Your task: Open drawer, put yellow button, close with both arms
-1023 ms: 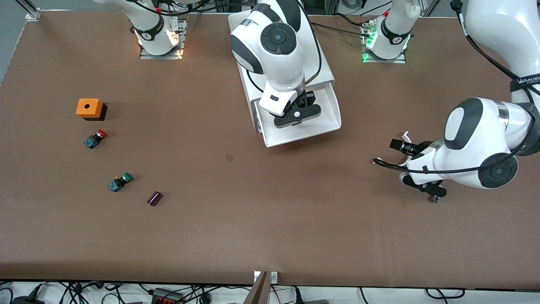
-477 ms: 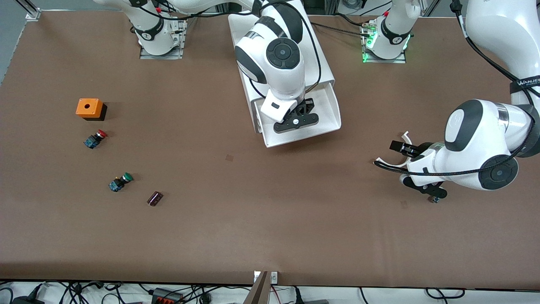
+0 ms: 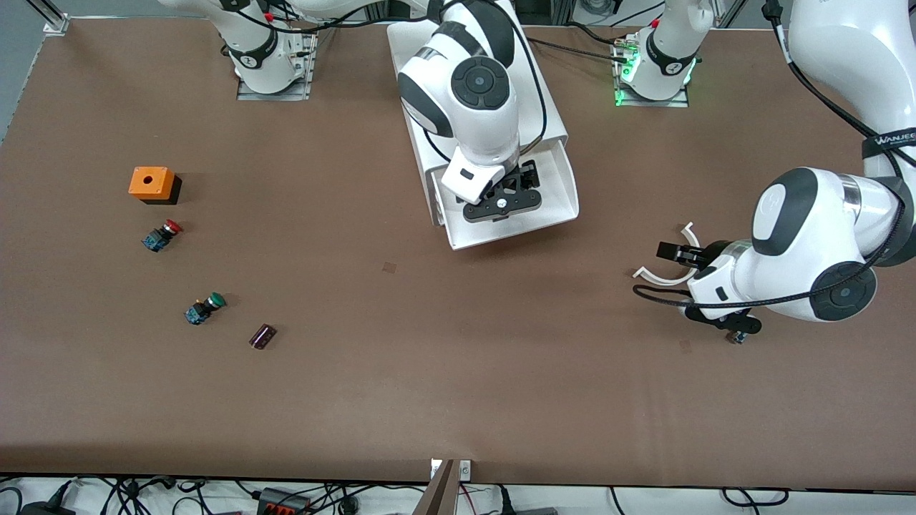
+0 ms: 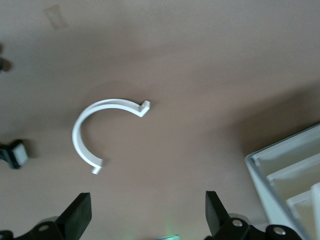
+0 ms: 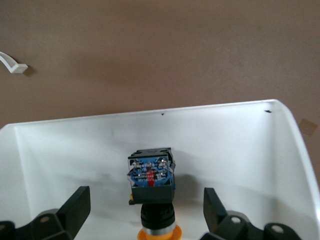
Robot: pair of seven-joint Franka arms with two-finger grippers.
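The drawer (image 3: 559, 212) is pulled out of the white cabinet (image 3: 549, 123) toward the front camera. My right gripper (image 3: 501, 206) hangs just over its tray, open. In the right wrist view the yellow button (image 5: 151, 187) lies on the drawer floor (image 5: 240, 150) between the spread fingers (image 5: 75, 210) of my right gripper (image 5: 145, 216), touching neither; its orange cap points toward the wrist. The front view hides the button under the hand. My left gripper (image 3: 682, 279) is high over the table at the left arm's end, open and empty (image 4: 145, 220).
A white C-shaped clip (image 3: 667, 274) lies by the left gripper, also in its wrist view (image 4: 95, 127). A small dark part (image 3: 737, 337) sits under that arm. Orange box (image 3: 152, 184), red button (image 3: 163, 234), green button (image 3: 205, 307) and a dark purple piece (image 3: 262, 335) lie toward the right arm's end.
The right arm has shifted slightly over the drawer, its hand staying above the tray. The left arm has drawn back a little, showing more of the white clip.
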